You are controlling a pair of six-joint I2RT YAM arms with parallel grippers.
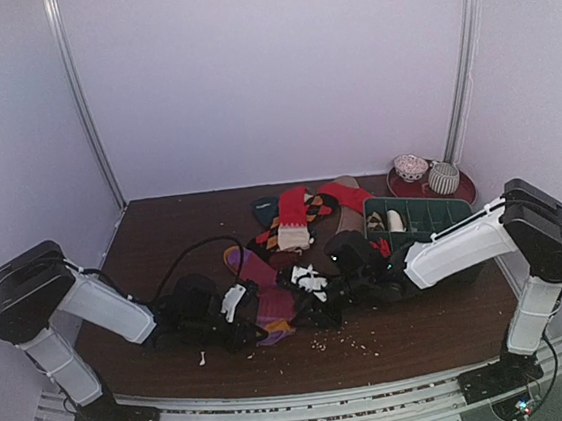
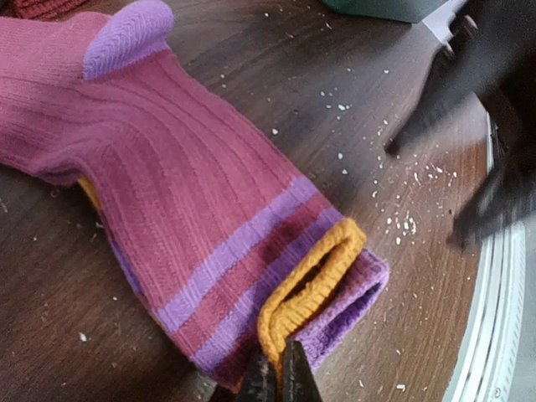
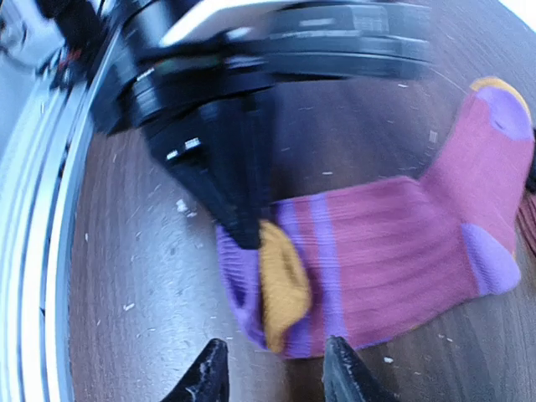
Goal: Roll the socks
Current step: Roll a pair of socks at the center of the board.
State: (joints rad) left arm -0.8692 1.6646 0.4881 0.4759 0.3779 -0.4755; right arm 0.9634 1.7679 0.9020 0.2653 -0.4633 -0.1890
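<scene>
The magenta sock lies flat on the table, in the lower centre of the top view between the two arms. In the left wrist view its purple heel is at the upper left and its orange cuff at the lower right. The left gripper is pinched shut on the edge of that cuff. The right gripper hovers just beside the same end, fingers parted and nothing between them. The other socks are heaped further up the frame, beside the tray. The sock looks light, soft and ribbed, so it will probably sag and fold rather than hold a shape, and it may drag on the wood. Gripping through both layers at the cuff, one corner per gripper, seems the best hold for starting a roll.
</scene>
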